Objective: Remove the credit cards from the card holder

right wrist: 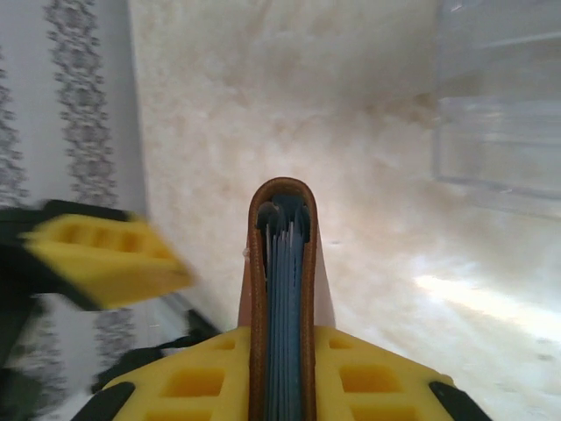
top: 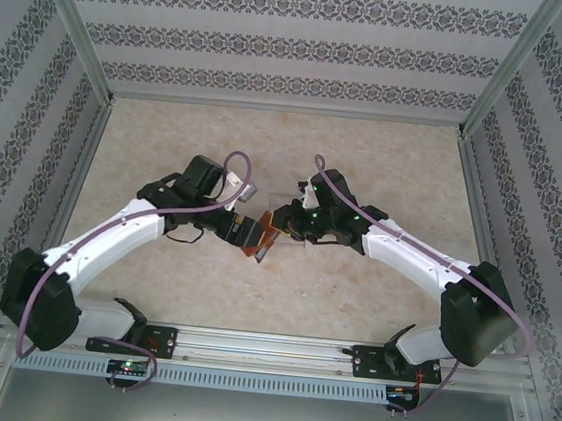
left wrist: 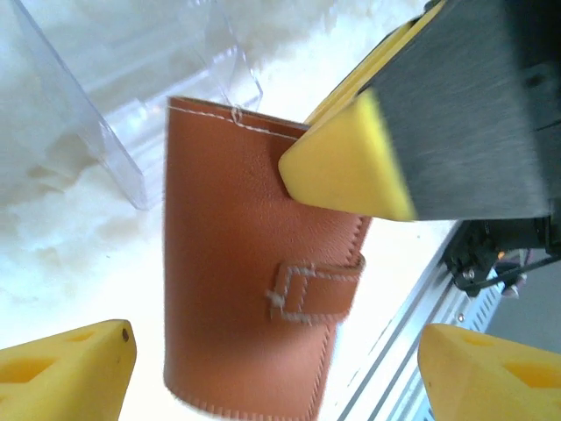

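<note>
The card holder (left wrist: 254,263) is found at the middle of the bench (top: 387,161), pinched edge-on by the right jaws, with its bluish lining (right wrist: 282,289) seen between them. The left jaws are spread wide on either side of its strap end, apart from the leather. A clear tray (right wrist: 500,114) is seen just beyond.

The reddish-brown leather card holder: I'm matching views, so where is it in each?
Top external: the card holder sits just below centre.
Left wrist: mid-picture, strap tab facing the camera.
Right wrist: bottom centre, edge-on, pinched by the right gripper.
Shared landmark: clear plastic tray, upper left in left wrist, upper right in right wrist.
</note>
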Tool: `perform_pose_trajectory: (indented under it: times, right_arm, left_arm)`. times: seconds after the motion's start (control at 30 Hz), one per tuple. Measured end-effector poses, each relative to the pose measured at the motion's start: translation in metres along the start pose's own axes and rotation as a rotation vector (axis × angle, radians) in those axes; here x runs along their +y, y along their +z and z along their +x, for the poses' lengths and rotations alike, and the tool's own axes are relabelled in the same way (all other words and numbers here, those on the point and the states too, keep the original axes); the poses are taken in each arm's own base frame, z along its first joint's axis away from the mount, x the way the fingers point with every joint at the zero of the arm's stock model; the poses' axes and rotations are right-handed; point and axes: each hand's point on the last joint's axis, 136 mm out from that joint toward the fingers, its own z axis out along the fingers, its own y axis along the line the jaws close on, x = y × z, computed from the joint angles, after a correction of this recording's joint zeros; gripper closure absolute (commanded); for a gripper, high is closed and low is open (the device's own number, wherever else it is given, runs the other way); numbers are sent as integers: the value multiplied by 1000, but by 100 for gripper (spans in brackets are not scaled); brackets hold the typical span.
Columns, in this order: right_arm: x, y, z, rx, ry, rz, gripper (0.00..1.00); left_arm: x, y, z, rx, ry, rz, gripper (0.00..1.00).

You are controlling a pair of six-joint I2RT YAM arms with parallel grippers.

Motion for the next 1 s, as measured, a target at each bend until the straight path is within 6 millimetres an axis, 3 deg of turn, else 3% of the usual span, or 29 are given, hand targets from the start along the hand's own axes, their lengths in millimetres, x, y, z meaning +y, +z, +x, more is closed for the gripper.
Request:
perform_pose_trajectory:
  times: [0.13,0.23,0.37,0.47,0.6,0.8,1.0]
  right_arm:
    - [-9,-6,0,-17,-171,73,77]
    - [-4,-11,9,-26,-372,100,78]
    - [14,-19,30,-72,-747,100,81]
    - [14,-19,53,-100,-1043,123,80]
    - [-5,-5,72,-100,-1398,224,81]
    - [-32,19,82,-99,-1839,394,80]
    - [-22,47,98,-134,-2125,462,77]
  left_arm:
    - [4,-22,-12,-98,14,-90,14]
    - [19,-40,-21,-176,-16,-200,16]
    - [50,-62,-26,-259,-140,-315,17]
    - [75,-71,-21,-287,-258,-360,17]
    - [96,-70,-7,-283,-387,-374,18]
    - [100,-59,3,-245,-455,-348,18]
    - [98,-56,5,-239,-471,-332,17]
